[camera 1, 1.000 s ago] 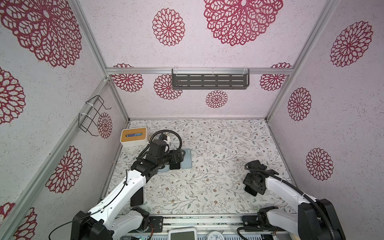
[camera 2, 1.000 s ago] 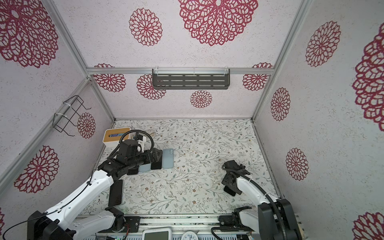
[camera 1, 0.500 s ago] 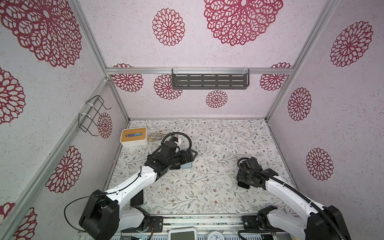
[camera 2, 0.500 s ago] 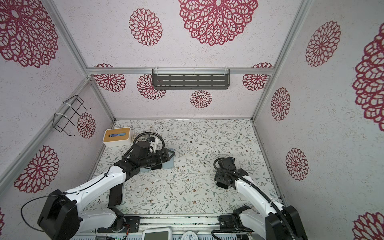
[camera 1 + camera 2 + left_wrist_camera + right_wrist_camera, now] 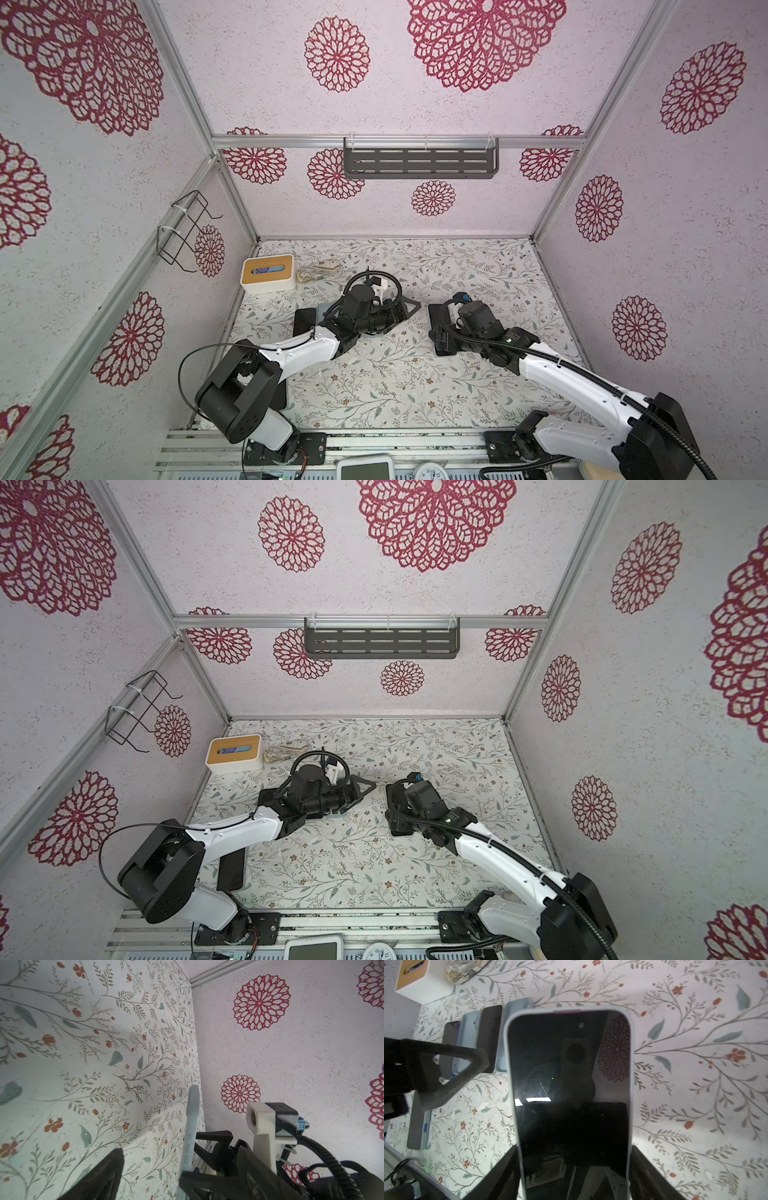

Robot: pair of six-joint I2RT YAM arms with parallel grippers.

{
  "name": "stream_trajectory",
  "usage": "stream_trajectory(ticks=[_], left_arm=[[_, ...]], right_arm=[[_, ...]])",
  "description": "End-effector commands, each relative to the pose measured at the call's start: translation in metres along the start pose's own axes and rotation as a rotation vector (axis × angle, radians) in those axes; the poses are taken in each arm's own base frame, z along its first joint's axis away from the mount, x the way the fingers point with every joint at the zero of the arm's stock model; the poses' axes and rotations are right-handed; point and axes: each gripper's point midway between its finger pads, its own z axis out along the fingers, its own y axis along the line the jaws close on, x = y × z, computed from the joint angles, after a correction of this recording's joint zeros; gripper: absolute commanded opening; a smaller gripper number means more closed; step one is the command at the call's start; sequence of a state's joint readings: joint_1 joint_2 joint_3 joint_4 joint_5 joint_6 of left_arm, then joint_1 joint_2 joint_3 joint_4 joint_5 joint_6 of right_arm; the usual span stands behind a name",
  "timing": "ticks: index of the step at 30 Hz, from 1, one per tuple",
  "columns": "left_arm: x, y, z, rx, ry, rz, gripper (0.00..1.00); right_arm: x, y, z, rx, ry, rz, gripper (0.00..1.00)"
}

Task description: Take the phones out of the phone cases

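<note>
Phone point(image 5: 571, 1059) sits in case point(image 5: 192, 1118), held above bench point(image 5: 695, 1064), screen toward the right wrist camera. Right claw point(image 5: 573, 1159) clenched on the case's 2 long edges. Left claw point(image 5: 158, 1153) released, jaws short of the case, 1 finger just beside it.

Step, likely: setting up the peel. Next: left pinches only the rim and pries 1 corner loose while right holds firm.

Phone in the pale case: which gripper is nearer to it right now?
Right. The right gripper clamps the phone by its long edges; the left gripper hangs open just beside it, not touching.
</note>
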State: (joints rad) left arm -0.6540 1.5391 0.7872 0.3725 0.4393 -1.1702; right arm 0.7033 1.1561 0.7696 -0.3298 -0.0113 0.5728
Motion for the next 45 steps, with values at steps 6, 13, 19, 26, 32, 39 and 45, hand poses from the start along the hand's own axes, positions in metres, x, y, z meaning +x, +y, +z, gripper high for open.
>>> stream_trajectory(ticks=[6,13,19,26,32,39,45], left_arm=[[0.008,-0.005,0.005,0.057,0.028,-0.014,0.79],[0.015,-0.007,0.014,0.085,0.073,-0.021,0.66],[0.023,-0.009,0.021,0.095,0.111,-0.016,0.49],[0.03,-0.007,0.027,0.104,0.143,-0.026,0.27],[0.029,-0.01,0.027,0.113,0.143,-0.026,0.1],[0.005,-0.033,0.002,0.154,0.056,0.025,0.0],[-0.063,-0.054,-0.076,0.117,-0.257,0.107,0.0]], right_arm=[[-0.023,0.041,-0.012,-0.135,-0.075,-0.082,0.22],[-0.019,0.046,-0.014,-0.158,-0.071,-0.097,0.2],[-0.018,0.047,-0.013,-0.163,-0.073,-0.1,0.19],[-0.018,0.051,-0.011,-0.185,-0.072,-0.101,0.17],[-0.02,0.054,-0.012,-0.197,-0.075,-0.104,0.16],[-0.026,0.055,-0.023,-0.21,-0.129,-0.103,0.5],[-0.049,0.063,-0.065,-0.312,-0.322,-0.029,0.82]])
